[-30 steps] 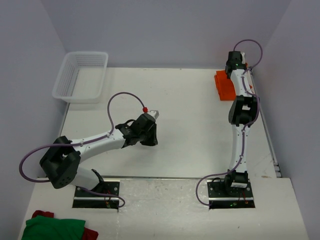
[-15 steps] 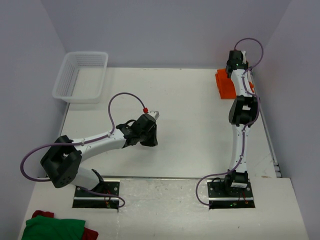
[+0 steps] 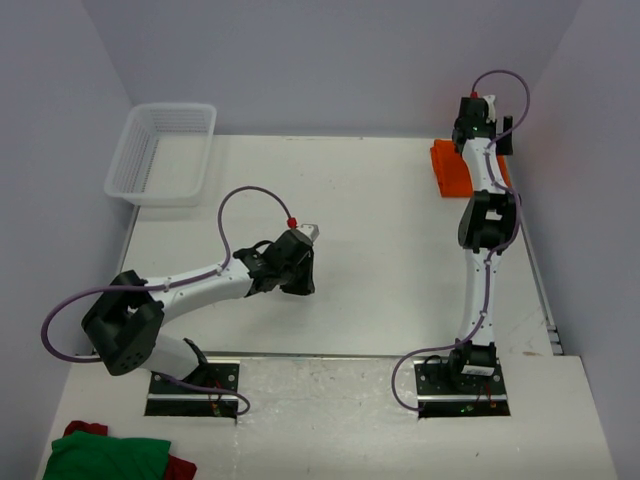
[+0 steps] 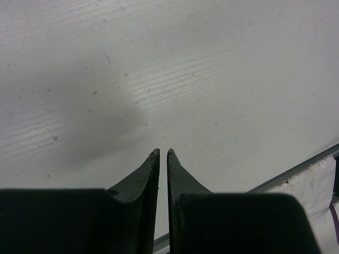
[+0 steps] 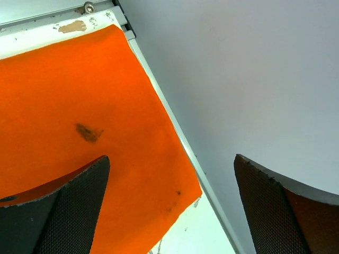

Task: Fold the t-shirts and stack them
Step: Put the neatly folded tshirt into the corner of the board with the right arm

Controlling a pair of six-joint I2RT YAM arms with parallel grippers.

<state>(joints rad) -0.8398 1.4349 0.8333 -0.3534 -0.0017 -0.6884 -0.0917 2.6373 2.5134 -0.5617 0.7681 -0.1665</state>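
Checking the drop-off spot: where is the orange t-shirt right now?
In the top view, the orange t-shirt lies at the far right corner of the table, directly below the right gripper, whose jaws stand open.

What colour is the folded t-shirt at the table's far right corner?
The soft fabric t-shirt is plain bright orange; clearest in the right wrist view.

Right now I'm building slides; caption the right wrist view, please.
Right gripper, jaws wide open, over the orange t-shirt.
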